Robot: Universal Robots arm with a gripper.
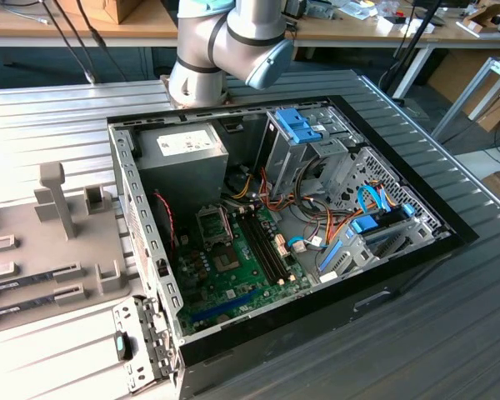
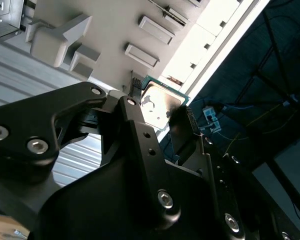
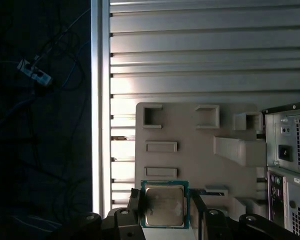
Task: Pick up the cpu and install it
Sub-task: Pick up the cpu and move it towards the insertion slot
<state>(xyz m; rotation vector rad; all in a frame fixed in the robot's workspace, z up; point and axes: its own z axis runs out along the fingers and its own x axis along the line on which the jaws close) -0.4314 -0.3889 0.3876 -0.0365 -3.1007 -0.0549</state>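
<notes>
1. In both wrist views the gripper [image 3: 165,209] [image 2: 159,114] is clamped on the cpu [image 3: 164,202] [image 2: 156,106]. Its two black fingers [image 3: 198,212] [image 2: 183,121] press against opposite edges of the chip.
2. The cpu shows its silver top and thin green rim, lying flat between the fingers. It is over the grey tray [image 3: 190,135] [image 2: 115,30], just beside one of the tray's small rectangular blocks. It does not rest on the tray but hangs well above it.
3. Under the tray runs the ribbed metal table [image 3: 190,60], bright where the light hits it.
4. In the exterior view the arm [image 1: 225,42] sits at the upper middle of the frame, above the open computer case [image 1: 400,275].
5. Inside the case the green motherboard [image 1: 233,275] lies flat, with its square socket [image 1: 212,223] toward the exterior view's left. That puts it just below the big grey box [image 1: 183,162].
6. The tray [image 1: 33,242] is at the exterior view's left, outside the case wall — so the chip is well apart from the socket.
</notes>
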